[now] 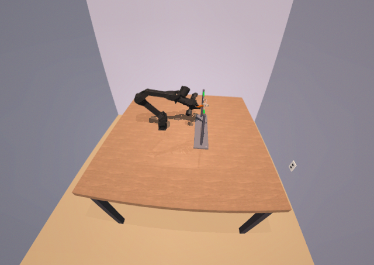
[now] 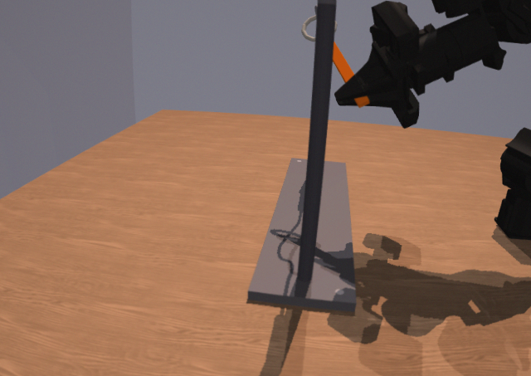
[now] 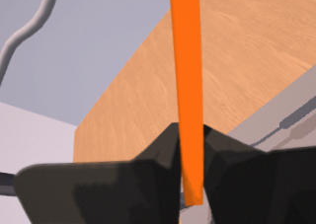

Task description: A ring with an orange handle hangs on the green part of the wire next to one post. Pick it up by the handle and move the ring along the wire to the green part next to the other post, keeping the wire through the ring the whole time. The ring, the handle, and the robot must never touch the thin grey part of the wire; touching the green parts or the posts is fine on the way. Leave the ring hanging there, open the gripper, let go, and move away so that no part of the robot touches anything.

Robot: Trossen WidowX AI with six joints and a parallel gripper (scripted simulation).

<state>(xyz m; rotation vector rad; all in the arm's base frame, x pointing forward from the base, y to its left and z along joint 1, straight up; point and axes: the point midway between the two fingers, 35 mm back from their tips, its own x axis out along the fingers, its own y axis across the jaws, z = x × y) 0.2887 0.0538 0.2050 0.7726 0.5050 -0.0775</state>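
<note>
The ring [image 1: 206,104] [image 2: 303,27] is pale; in the top view it shows between the two green parts, the far one [image 1: 203,93] and the near one [image 1: 203,112]. The near post [image 1: 202,133] [image 2: 319,127] hides part of the ring and most of the wire in the exterior view. The orange handle [image 1: 199,106] [image 2: 343,65] [image 3: 188,61] slants down from the ring to my gripper [image 2: 338,99] [image 3: 185,129], which is shut on its lower part. The thin grey wire [image 3: 31,28] bends at the upper left of the wrist view. Whether the ring touches it is too small to tell.
The grey base plate [image 1: 205,143] [image 2: 330,209] lies on the wooden table [image 1: 181,180] [image 2: 129,235] under the posts. The far post [image 1: 203,90] stands at its far end. The arm [image 1: 156,93] reaches in from its base, left of the plate in the top view.
</note>
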